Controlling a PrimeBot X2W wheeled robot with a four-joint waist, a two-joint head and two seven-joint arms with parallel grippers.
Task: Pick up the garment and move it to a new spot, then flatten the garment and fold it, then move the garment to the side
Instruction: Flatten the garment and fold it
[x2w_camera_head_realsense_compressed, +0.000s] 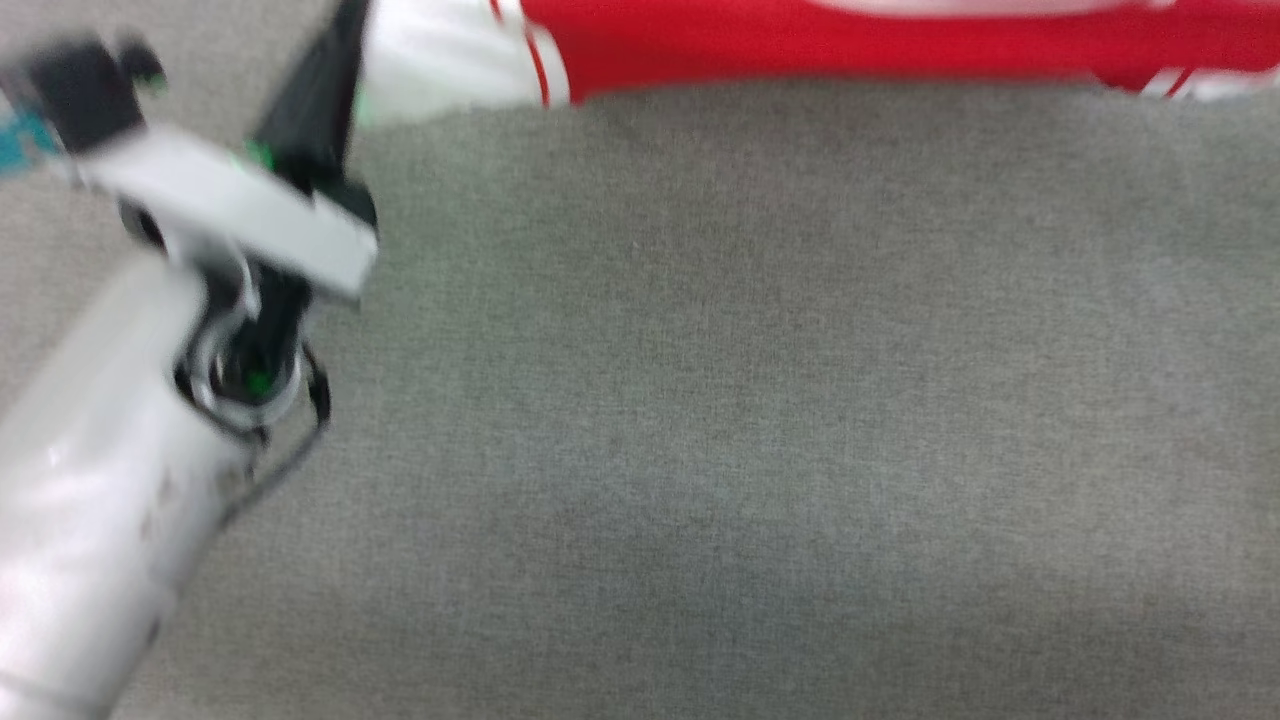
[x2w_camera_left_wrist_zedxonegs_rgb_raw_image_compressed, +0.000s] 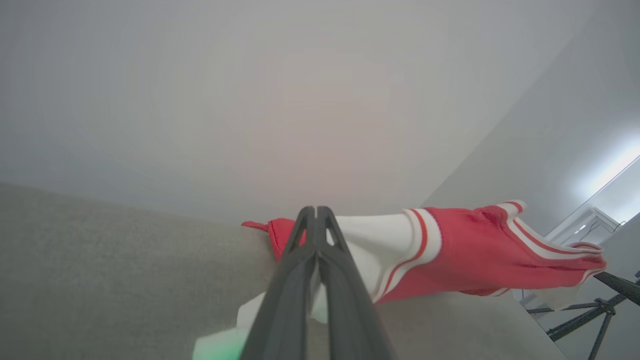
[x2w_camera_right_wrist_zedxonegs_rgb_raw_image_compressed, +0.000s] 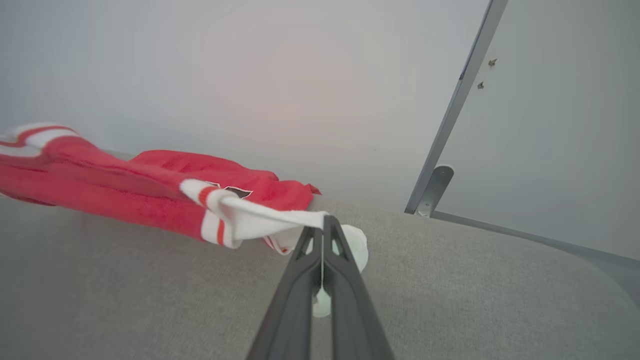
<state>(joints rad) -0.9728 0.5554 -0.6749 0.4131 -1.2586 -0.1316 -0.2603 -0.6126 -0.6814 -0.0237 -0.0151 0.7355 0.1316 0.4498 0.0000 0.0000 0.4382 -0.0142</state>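
Grey woven fabric covers the surface, which takes up most of the head view, its weave even across the middle and bottom of the frame. Along the top edge of that frame stretches the garment, a red band with a white sleeve panel and thin red stripes at its upper-left end and more striped trim at the upper right; the whole picture is blurred. The left end effector reaches up the left side of the frame, its dark fingers meeting the white sleeve. Below it is the pale forearm, with a loose black cable looping at the wrist.

In the left wrist view the left end effector's two fingers are pressed together at the centre of the frame, clenched on white sleeve cloth that bunches on both sides of them. The red body with its striped bands runs off to the right above the surface. Black tripod legs stand at the lower right beyond its edge, below a bright strip of light. A plain pale wall takes the upper half.

In the right wrist view the right end effector is likewise clenched, pinching a white sleeve edge pulled taut to its tips, and the red body trails to the left of the frame above the surface. A grey metal post with a small bracket at its foot rises at the upper right, well apart from the garment
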